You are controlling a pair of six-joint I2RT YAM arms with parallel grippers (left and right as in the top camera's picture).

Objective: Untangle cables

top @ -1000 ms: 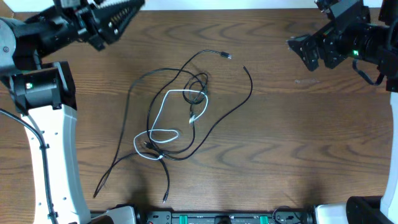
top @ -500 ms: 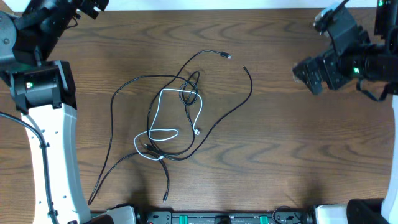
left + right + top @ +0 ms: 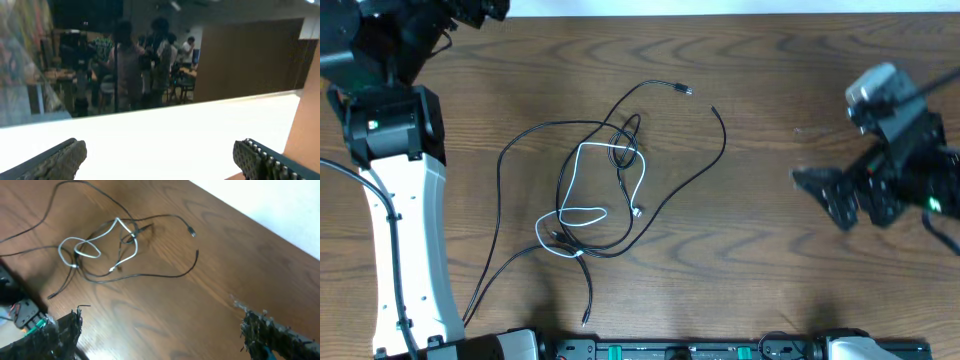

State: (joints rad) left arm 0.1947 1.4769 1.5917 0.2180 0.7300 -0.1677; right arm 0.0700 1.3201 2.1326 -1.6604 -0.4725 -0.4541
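Brown wood tabletop (image 3: 770, 250) carries the tangled cables (image 3: 605, 185), well left of the right hand (image 3: 825, 195), which hovers spread wide, empty. Left hand (image 3: 160, 157), fingers apart and empty, is raised toward the room, the cables behind it.

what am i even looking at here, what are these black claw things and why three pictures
You are looking at a robot with two arms working at a brown wooden table. One picture is taken from a camera above the table; the other two come from small cameras mounted on each arm's wrist, so the toothed black fingers at the bottom corners are the claws themselves.

In the middle of the table lies a tangle of thin cables, mostly black, with a white cable looped through them.

The right gripper is over the table's right side, open and empty. The left gripper is lifted away at the far left corner, also open, its camera looking out at the room. Nothing is held.
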